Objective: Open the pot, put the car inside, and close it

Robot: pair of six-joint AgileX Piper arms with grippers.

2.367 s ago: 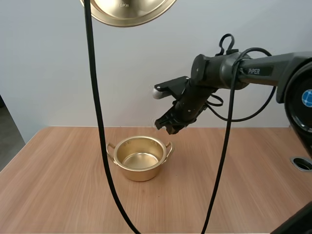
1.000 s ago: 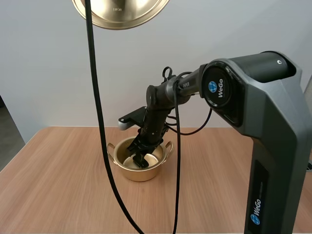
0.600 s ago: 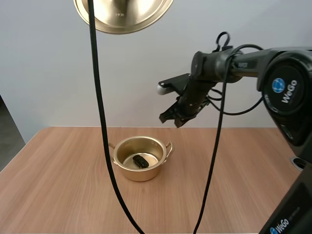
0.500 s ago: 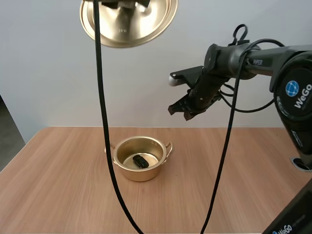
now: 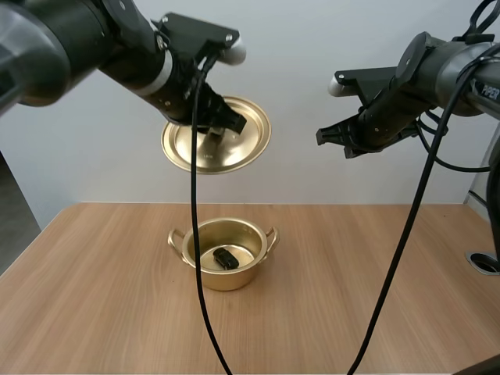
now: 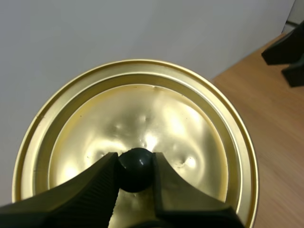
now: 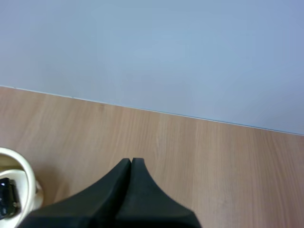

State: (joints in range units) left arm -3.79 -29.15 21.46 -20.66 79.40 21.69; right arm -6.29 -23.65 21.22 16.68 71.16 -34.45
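Observation:
A gold pot (image 5: 225,254) stands open on the wooden table with a small black car (image 5: 225,258) lying inside; in the right wrist view the pot's rim (image 7: 26,178) and the car (image 7: 5,194) show beside my fingers. My left gripper (image 5: 212,131) hangs above the pot, shut on the black knob (image 6: 136,163) of the gold lid (image 5: 217,146), which it holds tilted in the air. The lid's (image 6: 137,123) top face shows in the left wrist view. My right gripper (image 5: 334,141) is up in the air to the right of the pot, its fingers (image 7: 130,166) together on nothing.
The wooden table (image 5: 375,297) spreads wide around the pot, with a wall close behind it. A round grey fitting (image 5: 484,262) sits at the table's right edge.
The right gripper put the car in the pot, rose and drew off to the right. The left arm has brought the lid down from the top of view to a good way above the pot.

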